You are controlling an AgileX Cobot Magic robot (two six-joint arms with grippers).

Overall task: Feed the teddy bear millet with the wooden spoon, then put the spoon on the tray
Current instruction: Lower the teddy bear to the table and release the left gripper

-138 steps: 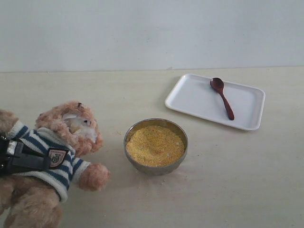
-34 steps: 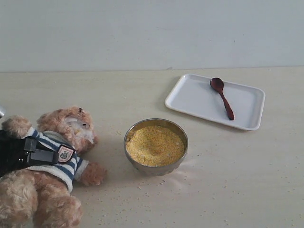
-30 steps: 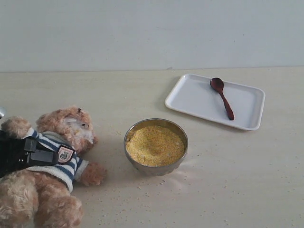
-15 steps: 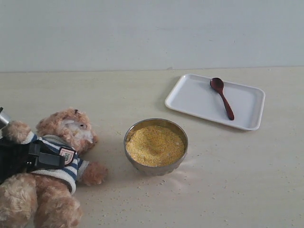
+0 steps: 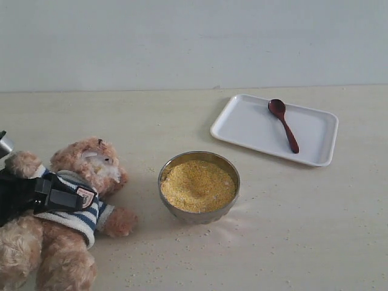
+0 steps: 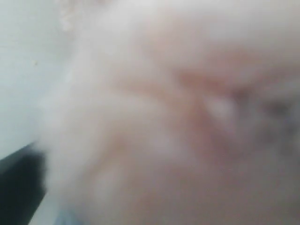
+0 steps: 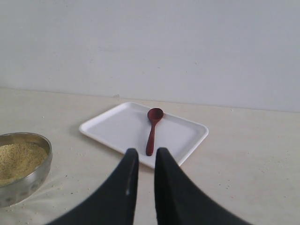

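**Bear settled lower beside the bowl; spoon unmoved on tray**

Item 1, teddy bear (image 5: 91, 167): had sunk and leaned further from the metal bowl (image 5: 200, 215) than seconds earlier, lying to the bowl's left on the table (image 5: 303, 230).
Left tool (image 5: 73, 195): lay across its striped shirt. Whether it clamped the shirt could not be told, as its wrist view showed only blurred fur.

Item 2, millet (image 5: 197, 185): heaped in the bowl, with stray grains on the table before it.

Item 3, wooden spoon (image 5: 284, 124): rested on the tray (image 5: 242, 124), beyond the bowl and to its right, unchanged throughout.
Right tool (image 7: 146, 152): nearly closed and empty, aimed at the spoon but well apart from it.

Assessment: feeding appeared finished and the spoon already placed. Only drawing the left tool away from the bear seemed to remain.
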